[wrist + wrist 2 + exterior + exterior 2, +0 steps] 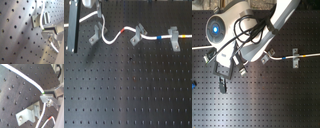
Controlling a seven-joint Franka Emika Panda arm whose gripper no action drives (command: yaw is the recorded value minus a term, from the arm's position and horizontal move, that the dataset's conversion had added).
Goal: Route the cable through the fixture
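Second wrist view shows the gripper (47, 97) clamped on the white cable (25, 76) near 1 bracket (28, 115); slack could snag its edge and miss the slot.

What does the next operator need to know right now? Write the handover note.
Gripper: shut on the white cable.
Done: in the first exterior view the cable runs through the middle fixture and the right fixture.
Left fixture: the cable loops past beside it and does not appear seated.
Left to do: bring the held section into that fixture, then release.
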